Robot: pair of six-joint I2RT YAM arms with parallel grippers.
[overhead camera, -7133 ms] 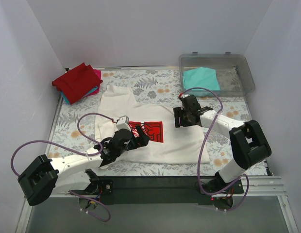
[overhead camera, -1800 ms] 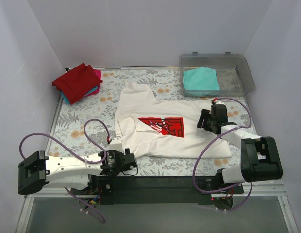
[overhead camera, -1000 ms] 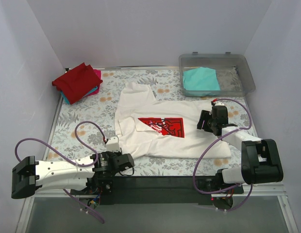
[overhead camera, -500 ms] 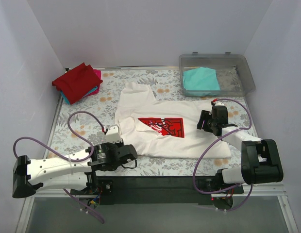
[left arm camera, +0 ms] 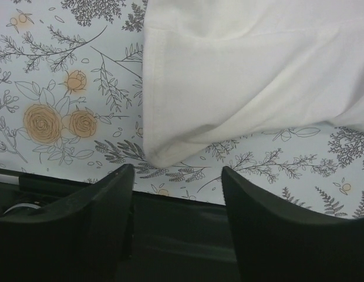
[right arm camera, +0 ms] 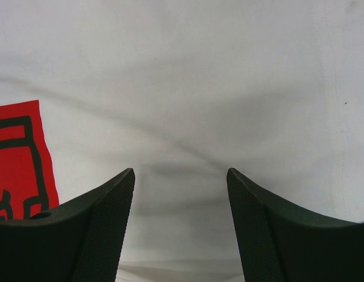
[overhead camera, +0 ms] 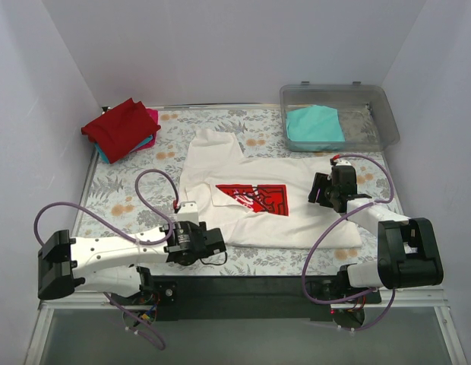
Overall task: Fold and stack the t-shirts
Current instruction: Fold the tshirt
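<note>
The white tee [overhead camera: 251, 209] lies print-up at the centre of the table [overhead camera: 129, 190], apparently part-folded. The left gripper [left arm camera: 176, 169] hovers at the tee's 7 o'clock corner, jaws spread and empty. The right gripper [right arm camera: 180, 171] hangs over the cloth at 3 o'clock, likewise spread, holding nothing. A red-topped stack [overhead camera: 121, 129] sits at 10 o'clock, and a teal tee [overhead camera: 314, 125] lies in the bin [overhead camera: 372, 122] at 1 o'clock. The next move likely calls for pinching that near corner before folding it across.

Soft matt cloth t-shirt [overhead camera: 214, 163], clear smooth plastic bin [overhead camera: 381, 131]
</note>
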